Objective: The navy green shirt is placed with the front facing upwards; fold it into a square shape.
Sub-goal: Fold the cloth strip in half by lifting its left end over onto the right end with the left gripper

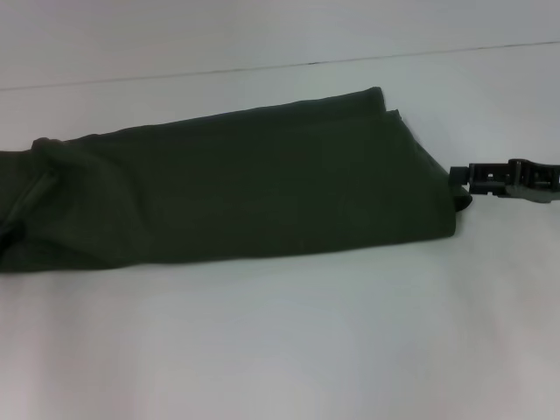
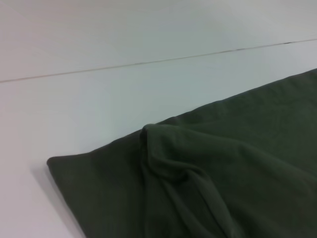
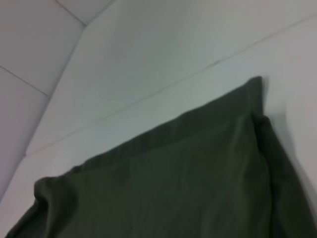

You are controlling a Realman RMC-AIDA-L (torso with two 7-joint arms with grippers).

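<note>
Folded lengthwise into a long dark band, the navy green shirt [image 1: 236, 188] spread flat across the white table [image 1: 280, 350], running from the left border of the head view to a squared end on the right; far edge slanting upward toward the right, near edge almost level; plain olive cloth uppermost, with no lettering showing on it; stacked layers visible at the right end, the upper one set slightly back from the one beneath, as also seen from the right wrist view [image 3: 198, 168]; bunched and creased at the left end, where a rumpled ridge of fabric [image 2: 173, 163] rises above a flat rounded corner in the left wrist view. Reaching in low from the right side of the head view, the right hand [image 1: 461, 182] at the near right corner of the shirt, black fingertips meeting the cloth there; apparently closed on that corner, though the grip itself too dark to confirm, so whether wide or narrow cannot be told. Left hand's dark tip just showing at the left border of the head view, its wrist camera looking down on the crumpled left end. Thin dark seam [image 1: 280, 63] crossing the pale surface behind the garment.
</note>
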